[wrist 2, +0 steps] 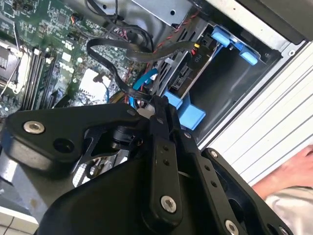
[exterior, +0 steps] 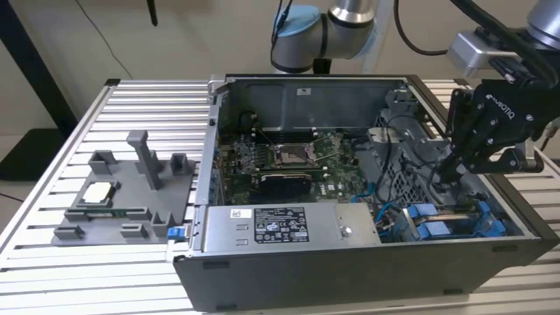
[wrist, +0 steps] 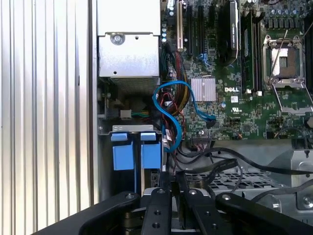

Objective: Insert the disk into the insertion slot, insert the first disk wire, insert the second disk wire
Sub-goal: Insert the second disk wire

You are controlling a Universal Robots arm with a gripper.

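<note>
In the exterior view, an open computer case (exterior: 368,262) lies on a slatted aluminium table (exterior: 131,111). The black gripper (exterior: 448,176) reaches down into the case at the exterior view's right, its tips close above the drive bay. There the disk (exterior: 455,220) sits low in the bay, showing as blue carrier tabs beside blue cables. A grey power-supply box (exterior: 289,226) lies along the near wall, and the motherboard (exterior: 289,161) fills the middle. A grey fixture tray (exterior: 122,197) rests on the table at the exterior view's left.

In the second wrist view, the gripper (wrist 2: 164,105) has its fingers (wrist 2: 161,147) drawn close together; whether they pinch anything I cannot tell. Just past the tips are the disk's blue carrier (wrist 2: 190,115), a black flat cable (wrist 2: 127,49) looping over the board, and a person's hand (wrist 2: 293,171) by the case edge.

In the first wrist view, the gripper (wrist: 172,188) hangs just beside the disk's two blue tabs (wrist: 137,152), with a blue data cable (wrist: 171,112) curling above them toward the motherboard (wrist: 234,98).
</note>
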